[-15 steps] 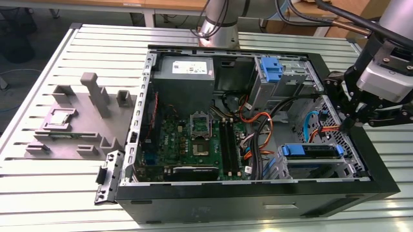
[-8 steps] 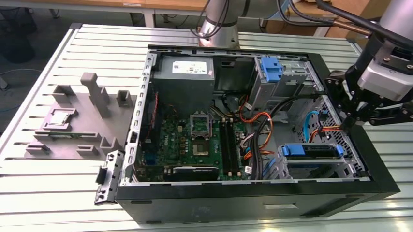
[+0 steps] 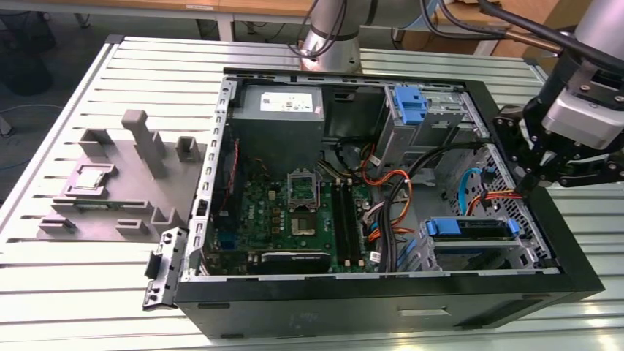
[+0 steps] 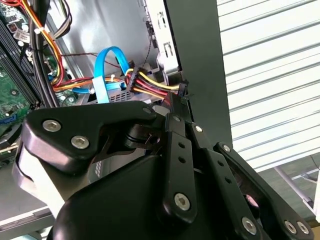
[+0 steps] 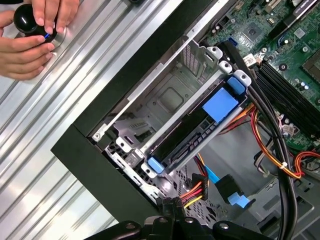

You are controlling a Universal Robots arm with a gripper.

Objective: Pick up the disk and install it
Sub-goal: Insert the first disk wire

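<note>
Jaws (image 3: 534,186): mine, hovering over the case's edge; closed.
Disk (image 3: 470,229): seated in its bay.

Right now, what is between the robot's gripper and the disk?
In the first wrist view, a bundle of red, yellow and black wires and a blue cable lie between the gripper and the disk.

The disk (image 3: 471,229) sits in the case (image 3: 390,307); fixture block (image 3: 107,186) lies beside it.
</note>
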